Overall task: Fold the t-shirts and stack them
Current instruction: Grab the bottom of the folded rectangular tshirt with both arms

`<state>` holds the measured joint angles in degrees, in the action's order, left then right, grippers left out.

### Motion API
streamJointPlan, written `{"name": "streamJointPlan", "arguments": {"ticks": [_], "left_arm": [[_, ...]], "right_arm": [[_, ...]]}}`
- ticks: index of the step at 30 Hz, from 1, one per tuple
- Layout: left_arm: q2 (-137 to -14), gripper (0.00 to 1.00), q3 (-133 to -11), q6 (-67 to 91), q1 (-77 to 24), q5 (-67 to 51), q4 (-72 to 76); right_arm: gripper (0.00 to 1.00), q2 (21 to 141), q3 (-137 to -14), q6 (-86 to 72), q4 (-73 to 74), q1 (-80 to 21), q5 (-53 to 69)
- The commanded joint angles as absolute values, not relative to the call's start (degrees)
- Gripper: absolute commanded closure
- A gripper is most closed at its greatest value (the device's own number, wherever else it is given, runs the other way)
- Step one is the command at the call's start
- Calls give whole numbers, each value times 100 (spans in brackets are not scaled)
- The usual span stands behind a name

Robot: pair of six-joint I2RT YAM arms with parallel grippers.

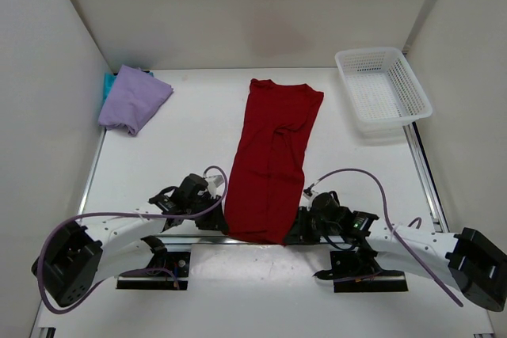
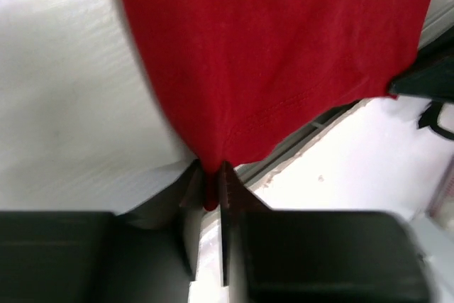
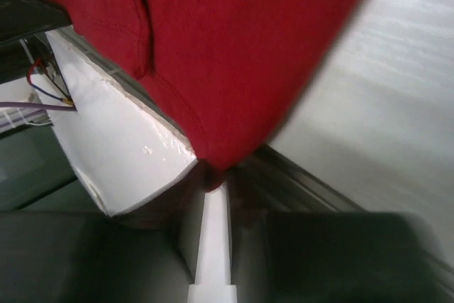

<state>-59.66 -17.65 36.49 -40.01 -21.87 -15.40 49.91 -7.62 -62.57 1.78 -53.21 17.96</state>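
– The red t-shirt [image 1: 273, 156], from overhead: where does it lie?
– In the middle of the table [image 1: 190, 140], as a long narrow strip running from the far half down to the near edge. The far end is wider and the near end is the hem.
– And the other two?
– The lavender t-shirt [image 1: 133, 100] sits folded in the far left corner. The teal t-shirt [image 1: 108, 83] is under it, with only a sliver showing by the wall. A white mesh basket [image 1: 384, 89] stands in the far right corner, well apart from all three.
– And the arms?
– Both reach in low at the near edge. The left gripper [image 1: 218, 223] is at the hem's left corner and the right gripper [image 1: 295, 233] at its right corner. From this height I can't tell how their fingers stand.
– Does the left wrist camera settle it?
– Yes. The left gripper [image 2: 211, 175] has its dark fingers [image 2: 230, 193] pressed together on a tuck of red cloth at the hem's corner. The red t-shirt [image 2: 269, 54] spreads up and away from the pinch. The stitched hem runs off to the right over the table's edge, with white table [image 2: 64, 104] to the left.
– And the right wrist camera?
– It's blurred, but much the same. The corner of the red t-shirt [image 3: 227, 47] narrows to a point that goes down between the tips of the right gripper [image 3: 216, 175]. Those fingers [image 3: 248, 196] are nipped on that corner, right at the table's edge rail. The table [image 3: 397, 104] shows to the right.
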Motion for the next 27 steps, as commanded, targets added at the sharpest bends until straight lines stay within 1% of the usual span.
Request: {"name": "streamJointPlan", "arguments": {"ticks": [1,3,5,8,11,16,18,20,22,23,24,25,27], "left_arm": [[-5950,81,-1609,3735,-3964,-2468,-1407],[-5854,93,-1617,3911,-3833,-2767,-1292],[-5687,99,-1731,3947,-3692,-2969,-1353],[-5327,100,-2117,3841,-3376,-3207,-1862],[-4958,100,-2434,3875,-3191,-3427,-2276],[-4659,100,-2610,3991,-2919,-3717,-2434],[-4675,100,-2811,3903,-2620,-3805,-2426],[-4824,100,-2996,4068,-2251,-3902,-2129],[-5271,100,-3137,4226,-2145,-3790,-1497],[-5430,100,-3347,4349,-2136,-3666,-1355],[-5701,100,-3470,4411,-2127,-3648,-1014],[-6009,100,-3559,4569,-2110,-3587,-671],[-6439,100,-3839,4702,-2153,-3463,-397]], "right_arm": [[95,5002,-790,-6416,-229,-5414,1785],[100,4792,-914,-6364,-18,-5380,1671],[100,4424,-1063,-6372,217,-5291,1670],[100,3772,-1309,-6328,746,-5028,1696],[100,3315,-1362,-6485,1151,-5185,1670],[100,3173,-1634,-6566,1247,-5572,1390],[100,3112,-1810,-6356,1475,-5416,1248],[100,3120,-1915,-5909,1538,-4889,1518],[100,3190,-1907,-5531,1372,-3689,2055],[100,3286,-1899,-5311,1188,-3352,2483],[100,3331,-1907,-5187,1030,-2740,2818],[100,3505,-1907,-4985,959,-2159,2934],[100,3847,-1960,-4738,539,-1428,3573]]}}
